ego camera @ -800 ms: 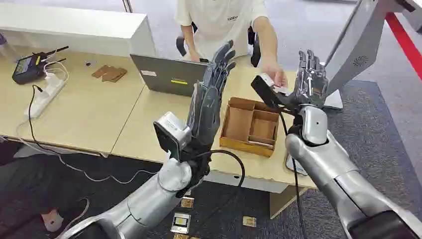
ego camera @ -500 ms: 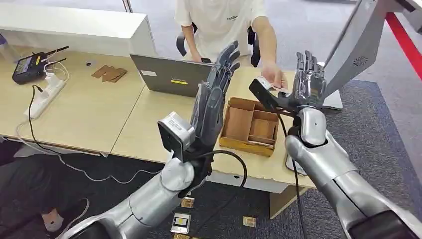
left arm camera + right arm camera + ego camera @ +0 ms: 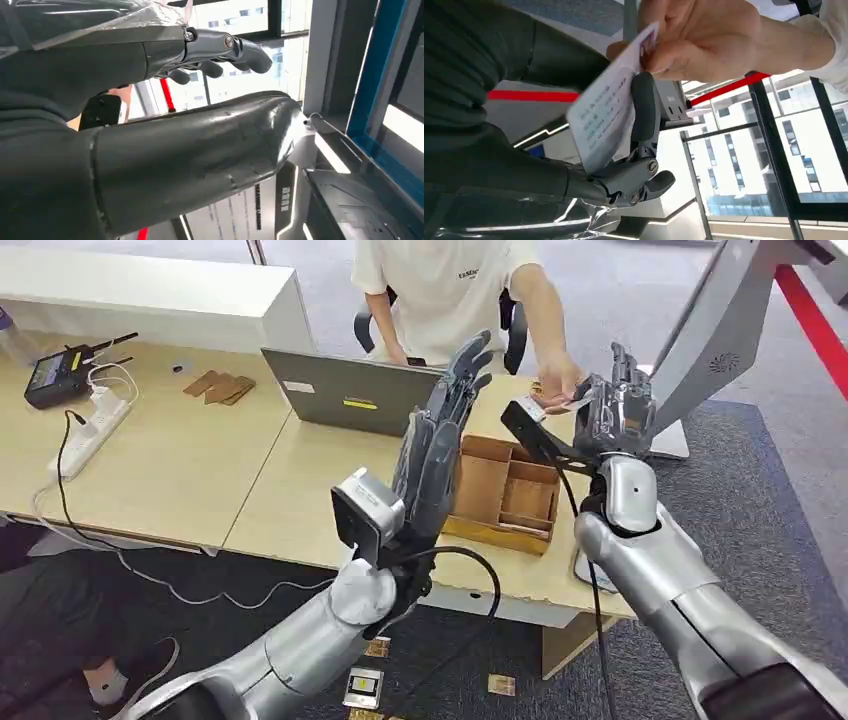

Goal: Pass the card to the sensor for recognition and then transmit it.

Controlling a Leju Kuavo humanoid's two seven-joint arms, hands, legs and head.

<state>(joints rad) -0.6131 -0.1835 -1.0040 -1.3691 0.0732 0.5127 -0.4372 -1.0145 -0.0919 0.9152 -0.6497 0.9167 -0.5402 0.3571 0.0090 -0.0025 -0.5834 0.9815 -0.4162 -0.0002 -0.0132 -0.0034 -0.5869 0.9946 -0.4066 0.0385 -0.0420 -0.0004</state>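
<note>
Right hand [image 3: 617,410], fingers curled around a white card [image 3: 611,112] with unreadable printed lines, also held by a person's hand [image 3: 694,40]; left hand [image 3: 437,445], at 9 o'clock, fingers extended, empty.

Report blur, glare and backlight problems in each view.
Head view: even indoor light, sharp; the card between the person's hand and the right hand is small. Right wrist view: bright windows backlight the dark fingers; card print is blurred. Left wrist view: the left hand is close, soft, with glare on its shiny cover.
</note>
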